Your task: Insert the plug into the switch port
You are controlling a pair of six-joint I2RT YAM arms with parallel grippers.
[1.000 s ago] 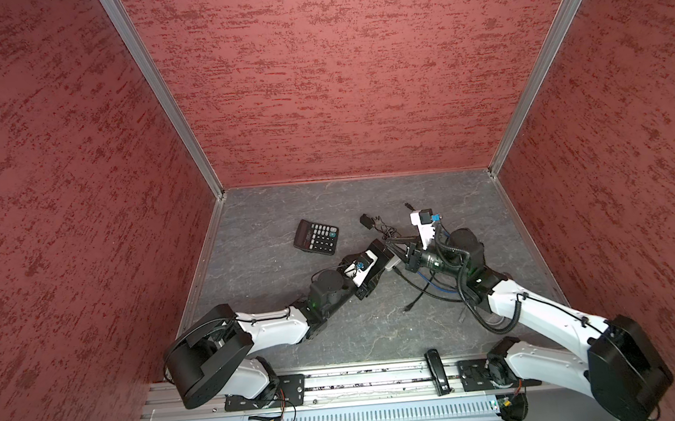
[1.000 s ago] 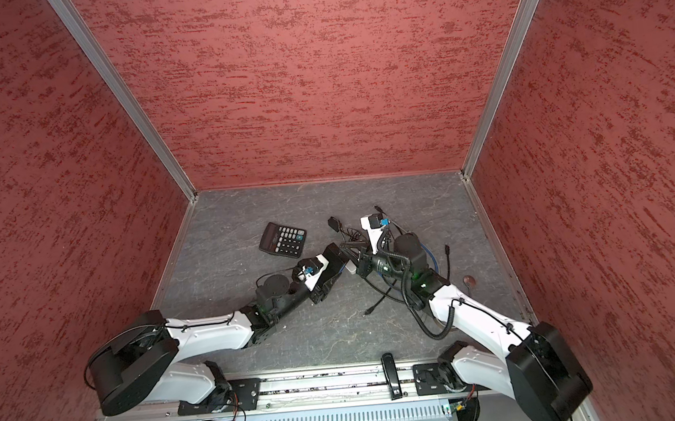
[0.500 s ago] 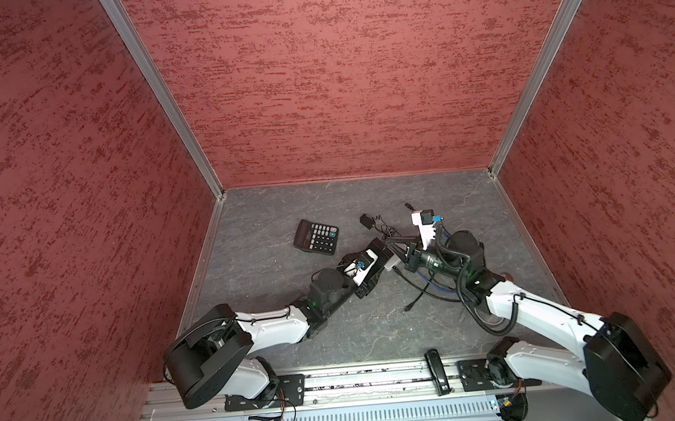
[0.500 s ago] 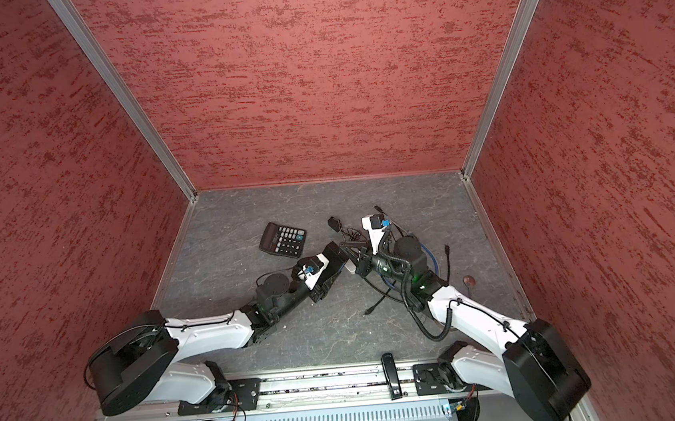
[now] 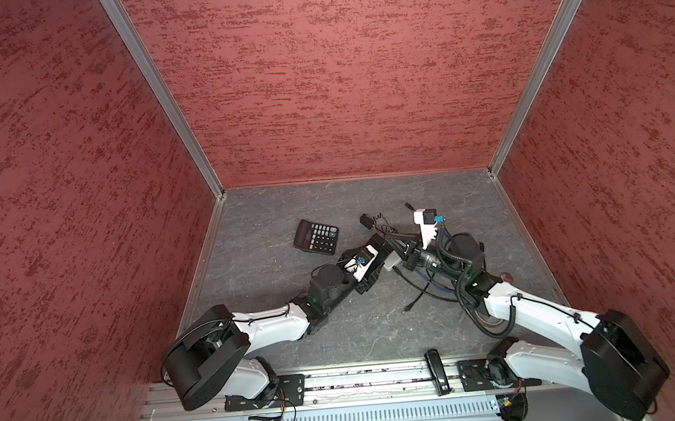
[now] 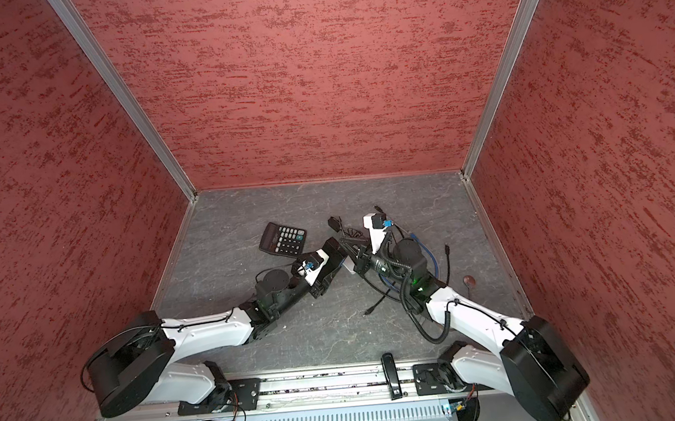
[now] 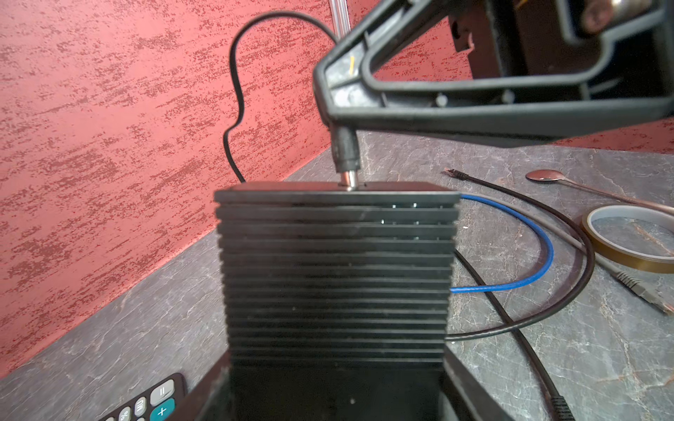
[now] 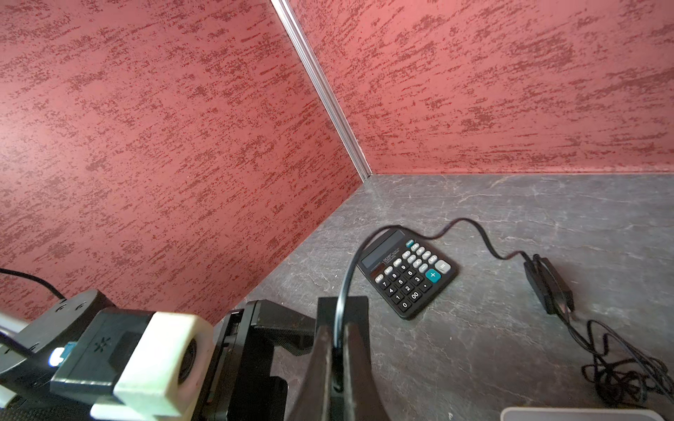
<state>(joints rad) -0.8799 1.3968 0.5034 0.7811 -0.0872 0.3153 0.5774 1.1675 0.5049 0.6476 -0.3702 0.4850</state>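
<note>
As left hand (image 5: 377,246) grips switch (image 7: 335,273) and right hand (image 8: 337,350) pinches plug (image 7: 344,153), calculator (image 8: 406,273), tape (image 7: 634,237) and cables (image 7: 550,251) lie nearby

The grey marbled tabletop (image 5: 266,267) carries a black calculator (image 5: 315,237) toward its left, a black adapter (image 8: 549,284) with its thin cord tangled beside it, a looping blue cable (image 7: 525,255), an amber tape roll (image 7: 620,259) and a brown spoon (image 7: 545,176) (these last two near each other).

Body: left arm (image 5: 271,329), right arm (image 5: 541,312). White link shells, black joint housings, black drum shoulders. Thin black cables (image 5: 544,306) clipped along links. Elbows: green light (image 5: 476,285). Right: thick ribbed black hose (image 5: 466,300). Black fingers on left end effector (image 7: 335,386), right end effector (image 8: 337,350).
</note>
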